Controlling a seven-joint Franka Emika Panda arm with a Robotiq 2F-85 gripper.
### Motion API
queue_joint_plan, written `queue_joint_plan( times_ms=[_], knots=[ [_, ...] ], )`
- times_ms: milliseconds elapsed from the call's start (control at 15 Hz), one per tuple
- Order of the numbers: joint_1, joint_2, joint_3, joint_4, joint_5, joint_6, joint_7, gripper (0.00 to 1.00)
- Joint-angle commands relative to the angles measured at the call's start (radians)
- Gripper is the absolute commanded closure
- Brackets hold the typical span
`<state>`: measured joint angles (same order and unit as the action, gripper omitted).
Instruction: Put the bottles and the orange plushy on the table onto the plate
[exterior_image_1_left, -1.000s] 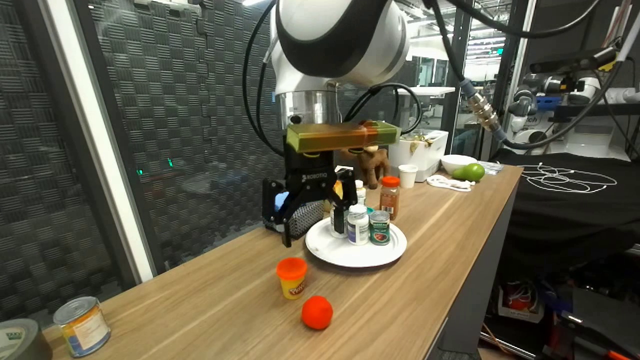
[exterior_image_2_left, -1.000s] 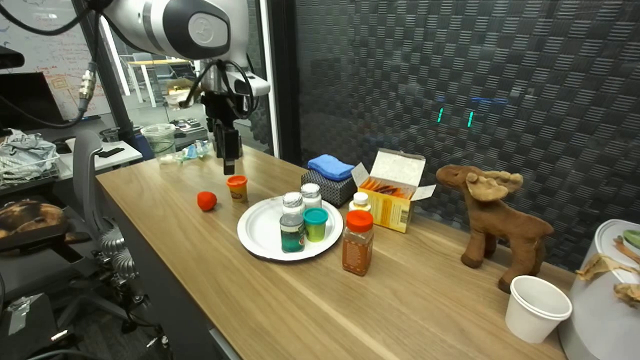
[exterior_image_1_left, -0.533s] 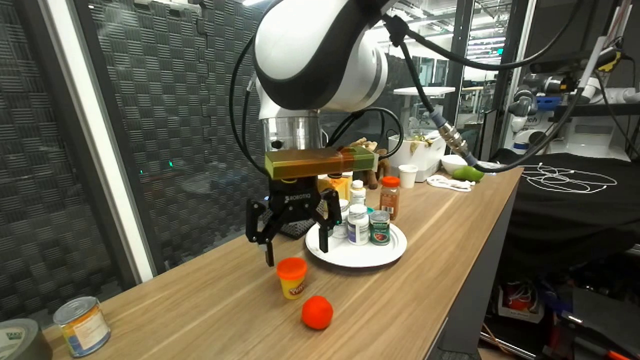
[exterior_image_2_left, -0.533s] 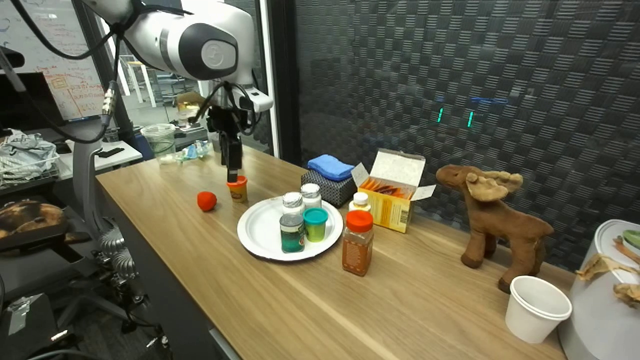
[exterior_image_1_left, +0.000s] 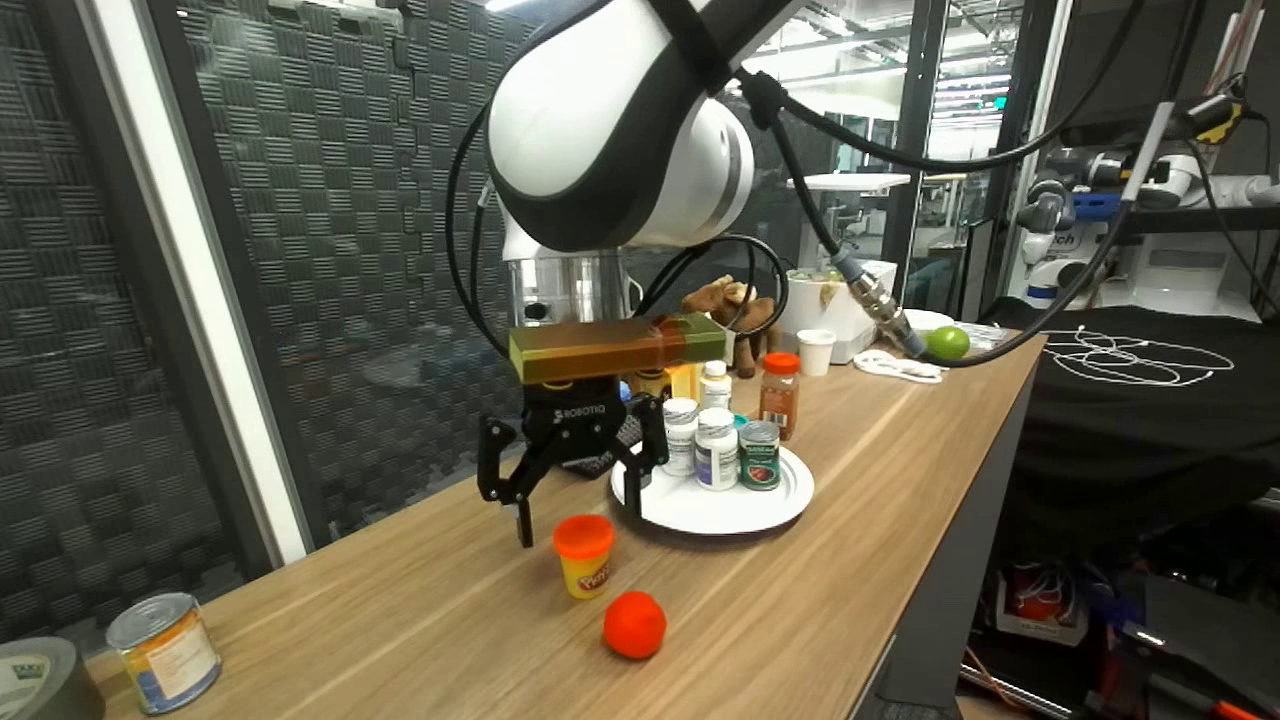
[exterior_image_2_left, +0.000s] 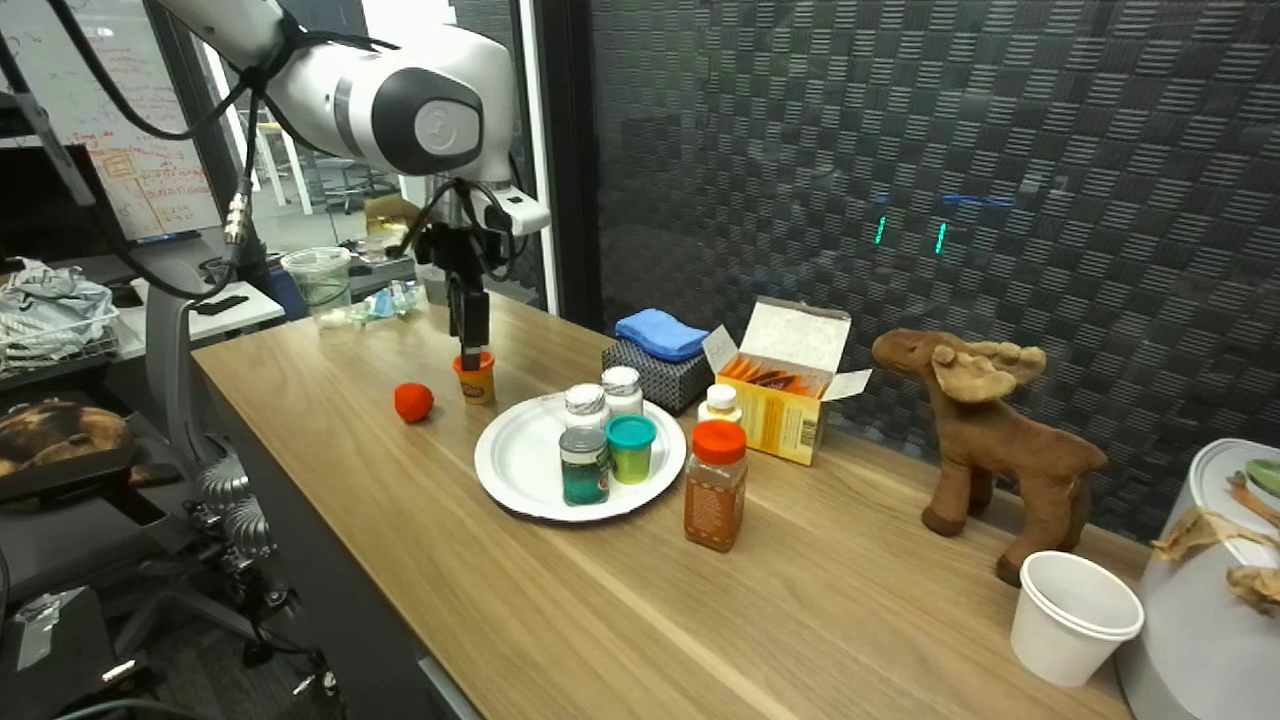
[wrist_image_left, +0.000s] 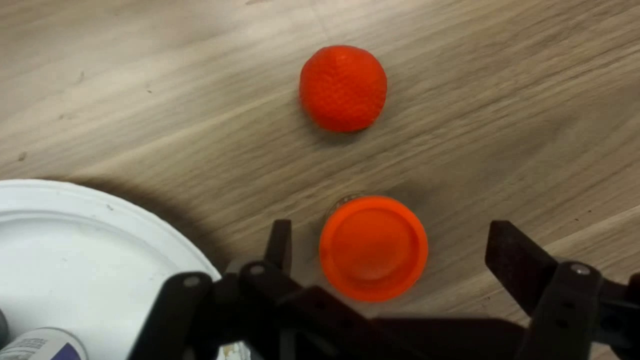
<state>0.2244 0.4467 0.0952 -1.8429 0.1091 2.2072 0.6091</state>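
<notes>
My gripper (exterior_image_1_left: 578, 522) is open and empty, just above the yellow tub with an orange lid (exterior_image_1_left: 584, 570). In the wrist view the lid (wrist_image_left: 373, 248) shows between the fingers (wrist_image_left: 390, 240), nearer the left one, not touching. The round orange plushy (exterior_image_1_left: 634, 625) lies on the table beside the tub; it also shows in the wrist view (wrist_image_left: 343, 89). The white plate (exterior_image_2_left: 515, 475) holds two white bottles (exterior_image_2_left: 586, 408), a green can (exterior_image_2_left: 584, 470) and a teal-lidded tub (exterior_image_2_left: 631, 455). A red-capped spice bottle (exterior_image_2_left: 715, 490) and a white-capped bottle (exterior_image_2_left: 720, 403) stand on the table past the plate.
A dark box with a blue cloth (exterior_image_2_left: 660, 335) and an open yellow box (exterior_image_2_left: 775, 400) stand near the dark wall. A brown plush moose (exterior_image_2_left: 1000, 440) and paper cups (exterior_image_2_left: 1070, 615) are farther along. A can (exterior_image_1_left: 165, 655) and a tape roll (exterior_image_1_left: 45, 680) sit at the opposite end.
My open gripper has moved down and away from the plate, coming over the orange-lidded tub. The table objects have not moved.
</notes>
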Motion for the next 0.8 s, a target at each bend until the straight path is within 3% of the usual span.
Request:
queue_joint_plan(
  times_ms=[0, 67, 133, 467, 533, 733],
  knots=[
    [0.024, 0.04, -0.021, 0.048, -0.019, -0.003, 0.027, 0.0],
    [0.024, 0.045, -0.023, 0.051, -0.019, -0.004, 0.028, 0.24],
    [0.023, 0.046, -0.023, 0.05, -0.018, -0.005, 0.026, 0.27],
    [0.018, 0.039, -0.021, 0.042, -0.008, -0.002, 0.014, 0.66],
    [0.016, 0.033, -0.019, 0.038, -0.006, -0.003, 0.011, 0.71],
    [0.007, 0.001, -0.018, 0.011, 0.019, -0.017, 0.026, 0.71]
  ],
)
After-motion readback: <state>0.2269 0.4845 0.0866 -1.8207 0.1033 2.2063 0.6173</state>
